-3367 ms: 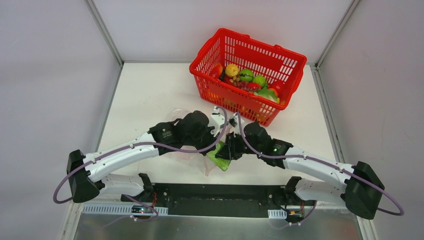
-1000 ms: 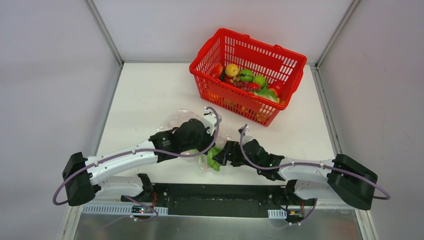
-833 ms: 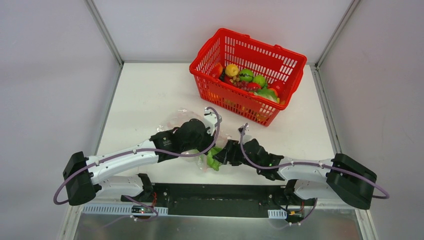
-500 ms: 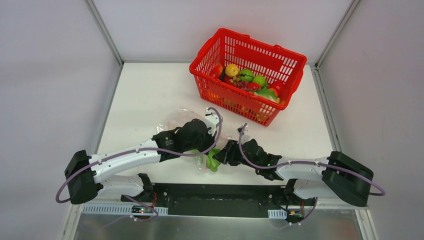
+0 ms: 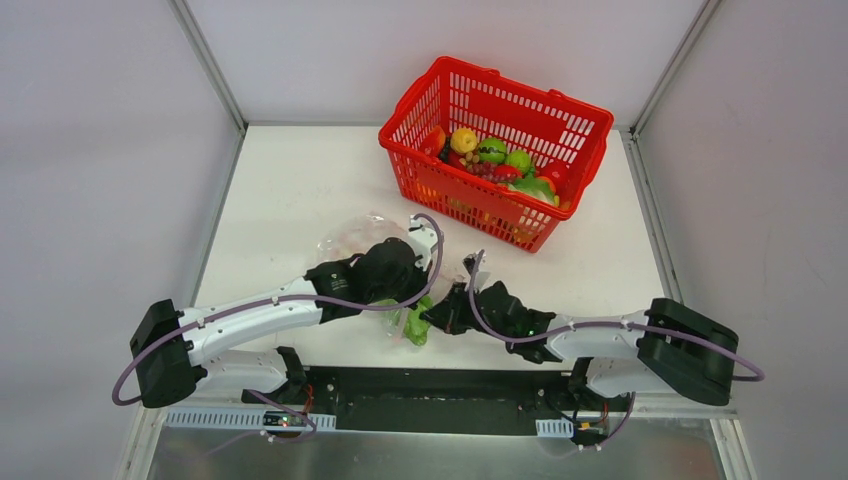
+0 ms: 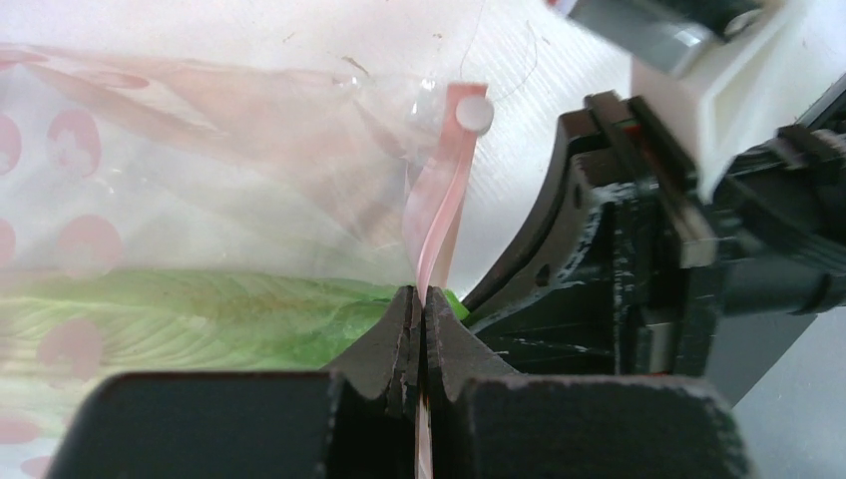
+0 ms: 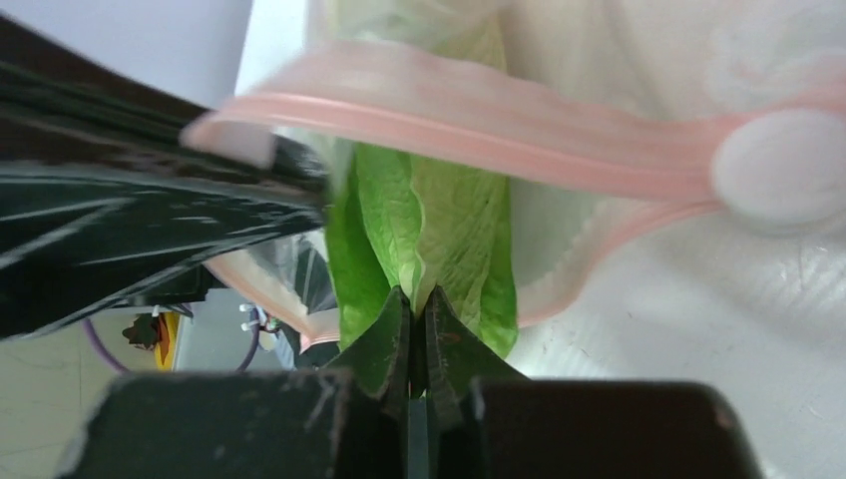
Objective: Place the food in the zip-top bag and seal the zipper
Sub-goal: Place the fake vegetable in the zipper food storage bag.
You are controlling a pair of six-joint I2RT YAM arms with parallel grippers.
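The clear zip-top bag (image 5: 352, 236) with pink spots lies near the table's front, its mouth facing right. My left gripper (image 6: 420, 299) is shut on the pink zipper strip (image 6: 441, 215) and holds the mouth's edge up. My right gripper (image 7: 417, 304) is shut on the leafy end of the green cabbage (image 7: 429, 215), which passes through the open pink mouth (image 7: 469, 110) into the bag. The cabbage shows through the plastic in the left wrist view (image 6: 190, 314) and between the grippers from above (image 5: 413, 322). The white slider (image 7: 773, 170) sits at the strip's right end.
The red plastic basket (image 5: 560, 111) stands at the back right, holding several toy fruits and vegetables. The two arms meet close together near the front edge; my right gripper's black body (image 6: 638, 259) fills the right of the left wrist view.
My right gripper has just closed on the cabbage at the bag mouth. My left gripper has kept hold of the zipper edge and shifted slightly.
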